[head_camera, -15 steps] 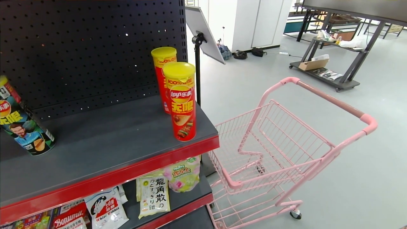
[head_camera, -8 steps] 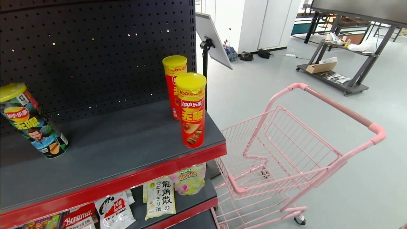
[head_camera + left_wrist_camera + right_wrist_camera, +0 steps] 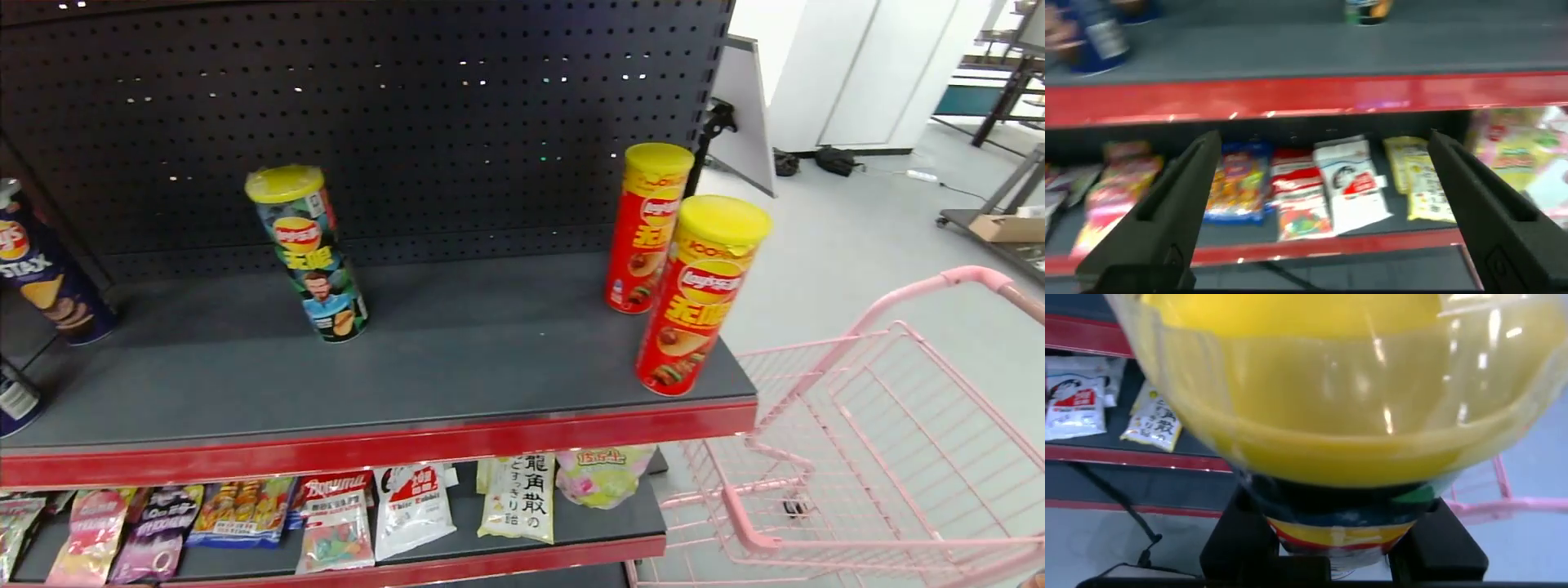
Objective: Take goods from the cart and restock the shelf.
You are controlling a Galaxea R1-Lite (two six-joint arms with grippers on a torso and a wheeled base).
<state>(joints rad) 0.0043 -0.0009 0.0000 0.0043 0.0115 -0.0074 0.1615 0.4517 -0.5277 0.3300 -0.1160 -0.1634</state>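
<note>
Chip canister (image 3: pixel 1331 416), yellow-lidded, was clamped by its body in the right gripper (image 3: pixel 1335 547), held before the lower tier of the shelf (image 3: pixel 367 445) beside the cart (image 3: pixel 898 392). Left gripper (image 3: pixel 1323 139) stood wide open, empty. Recommended: raise it clear of the red lip, seat it upright between the green canister (image 3: pixel 309 253) and the red canisters (image 3: pixel 702 294), and release only when flat.

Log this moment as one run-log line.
right gripper: shut on yellow-lidded can | left gripper: open, facing snack bags | shelf: two red cans
</note>
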